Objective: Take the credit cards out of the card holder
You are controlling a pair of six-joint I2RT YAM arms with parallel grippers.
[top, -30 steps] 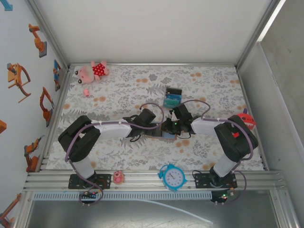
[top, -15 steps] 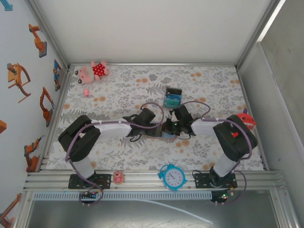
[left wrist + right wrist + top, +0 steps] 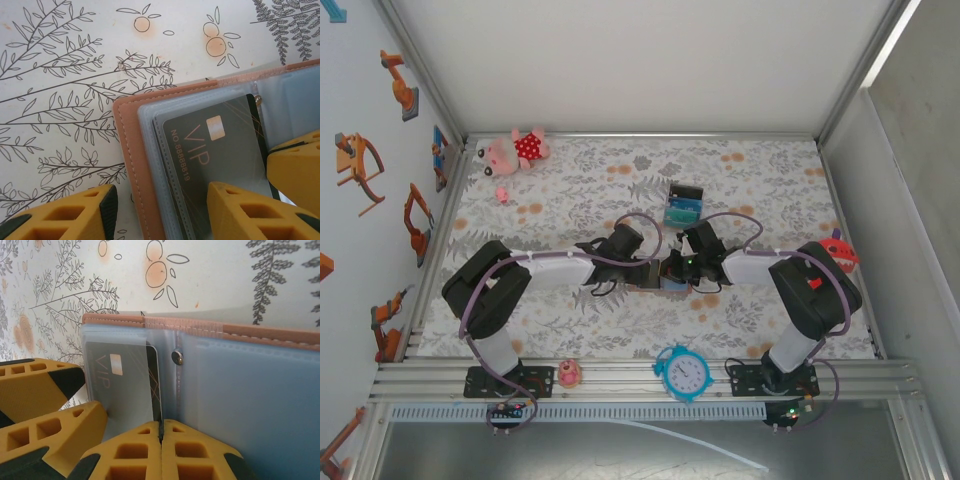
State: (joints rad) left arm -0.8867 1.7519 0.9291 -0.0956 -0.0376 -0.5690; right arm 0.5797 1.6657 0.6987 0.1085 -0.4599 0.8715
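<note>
The card holder [image 3: 125, 130] lies open on the patterned table, tan leather outside and blue-grey pockets [image 3: 250, 390] inside. A dark credit card [image 3: 215, 145] marked VIP sits in its left pocket, one edge [image 3: 156, 375] sticking out toward the centre fold. My right gripper [image 3: 161, 426] is shut on that protruding edge. My left gripper [image 3: 161, 200] is open and straddles the holder's left edge, one finger over the table and the other over the card pocket. From above, both grippers [image 3: 655, 268] [image 3: 673, 268] meet over the holder [image 3: 668, 283] at mid-table.
A small black box with teal cards [image 3: 683, 204] stands just behind the grippers. A pink plush [image 3: 515, 150] lies at the back left and a red toy [image 3: 840, 250] at the right edge. A blue alarm clock [image 3: 684, 372] and a small pink toy [image 3: 569, 374] sit on the front rail.
Both arms have stayed over the card holder with only slight shifts. The left jaws have narrowed and the right jaws have come shut.
</note>
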